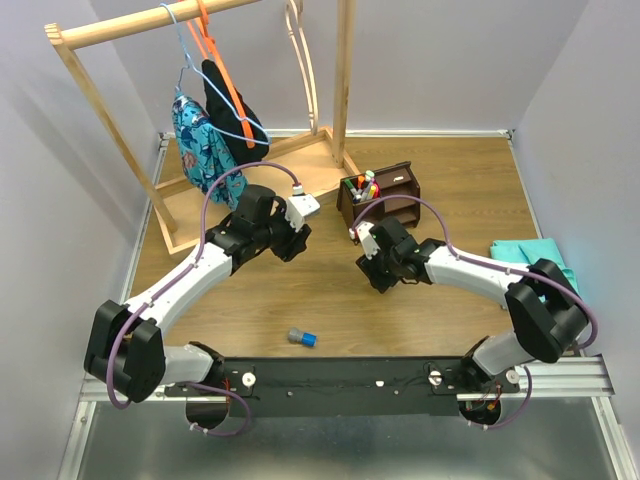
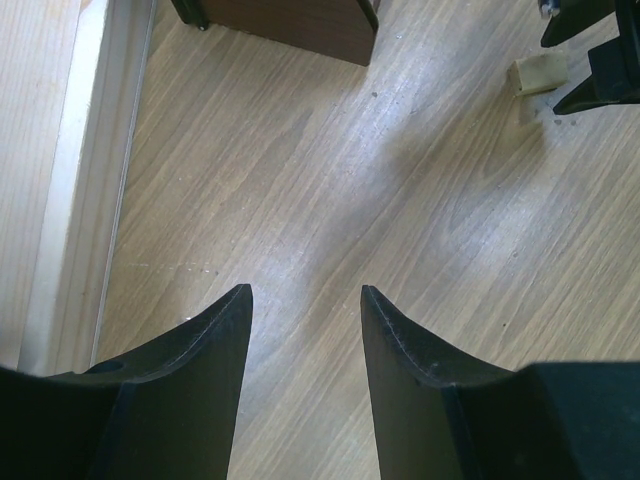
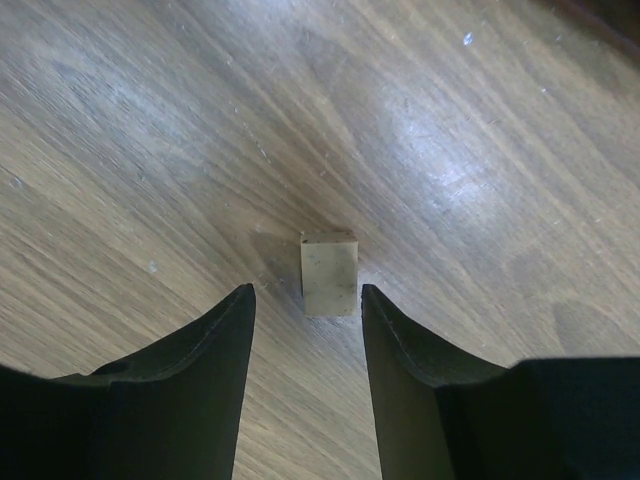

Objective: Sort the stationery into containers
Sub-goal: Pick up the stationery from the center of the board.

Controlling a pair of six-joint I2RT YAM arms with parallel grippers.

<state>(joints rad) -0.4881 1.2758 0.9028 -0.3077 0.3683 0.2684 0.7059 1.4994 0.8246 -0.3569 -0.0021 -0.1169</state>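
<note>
White tubular links (image 1: 185, 282) and bulky black joints (image 1: 125, 350) are looped by purple cables (image 1: 208, 200); tapered black pincer fingers (image 2: 200, 370) are seen.

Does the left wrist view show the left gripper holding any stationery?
No: the left gripper has its jaws apart, with only the bare wooden table showing between them.

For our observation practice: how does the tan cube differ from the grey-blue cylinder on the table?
The tan cube is boxy and plain; the grey-blue cylinder is round with a blue end. The cube sits at the right hand's open fingertips; the cylinder lies alone on its side. Both rest on the table, outside the organiser.
</note>
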